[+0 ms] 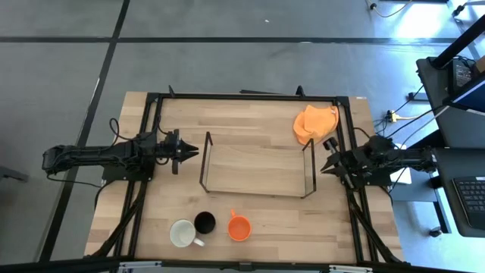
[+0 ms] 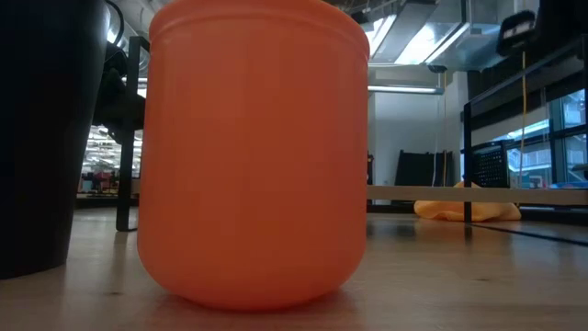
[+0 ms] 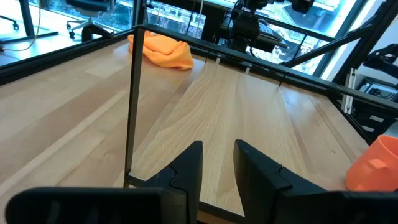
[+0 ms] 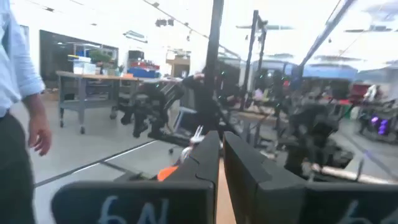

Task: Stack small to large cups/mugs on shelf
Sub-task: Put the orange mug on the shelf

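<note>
The white mug (image 1: 183, 233), black mug (image 1: 204, 222) and orange mug (image 1: 239, 227) are sitting at the high view's lower centre, below the wire shelf (image 1: 258, 164). The left gripper (image 1: 194, 150) and right gripper (image 1: 326, 166), fingers slightly parted and empty, are flanking the shelf.

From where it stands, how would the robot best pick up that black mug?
Probably from straight above, pinching the rim of the black mug: it stands upright, mouth open. The white mug touches one side, so the fingers should straddle the wall on the free side.

white mug (image 1: 182, 233) | black mug (image 1: 204, 222) | orange mug (image 1: 239, 227) | black wire shelf (image 1: 258, 163) | orange cloth (image 1: 315, 123)
</note>
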Motion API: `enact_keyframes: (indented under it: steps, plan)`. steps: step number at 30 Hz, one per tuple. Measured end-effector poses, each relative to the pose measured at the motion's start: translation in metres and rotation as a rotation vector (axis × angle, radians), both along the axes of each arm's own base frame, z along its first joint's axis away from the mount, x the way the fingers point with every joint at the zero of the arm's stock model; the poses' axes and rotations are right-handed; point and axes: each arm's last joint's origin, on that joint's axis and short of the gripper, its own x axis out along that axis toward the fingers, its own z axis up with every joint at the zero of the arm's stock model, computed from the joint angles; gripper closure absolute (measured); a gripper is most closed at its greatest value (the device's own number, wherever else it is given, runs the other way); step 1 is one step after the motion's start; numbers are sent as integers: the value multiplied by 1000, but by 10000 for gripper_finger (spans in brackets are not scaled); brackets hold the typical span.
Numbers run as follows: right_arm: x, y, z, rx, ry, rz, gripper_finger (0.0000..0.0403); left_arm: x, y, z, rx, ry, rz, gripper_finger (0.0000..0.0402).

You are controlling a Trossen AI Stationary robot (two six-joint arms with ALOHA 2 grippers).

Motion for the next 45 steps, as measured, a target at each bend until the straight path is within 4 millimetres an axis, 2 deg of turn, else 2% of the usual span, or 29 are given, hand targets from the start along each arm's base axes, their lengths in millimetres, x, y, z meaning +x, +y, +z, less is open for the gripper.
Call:
enact_keyframes:
  steps: [6,10,14,17,25,35,41,43,45]
  plan:
    - [-13,-3,33,-7,7,-91,377,0,0,0,0,0,0,317]
    - [-22,-5,63,6,35,-153,377,0,0,0,0,0,0,317]
    - [-19,-5,97,3,85,-163,377,0,0,0,0,0,0,317]
    - [-4,-5,119,13,194,-159,377,0,0,0,0,0,0,317]
    - [58,-1,162,98,474,-135,377,0,0,0,0,0,0,317]
    - [113,3,199,280,511,-96,377,0,0,0,0,0,0,317]
    - [139,4,213,316,410,-71,377,0,0,0,0,0,0,317]
    - [152,6,215,314,413,-47,377,0,0,0,0,0,0,317]
    - [175,7,211,308,473,-43,377,0,0,0,0,0,0,317]
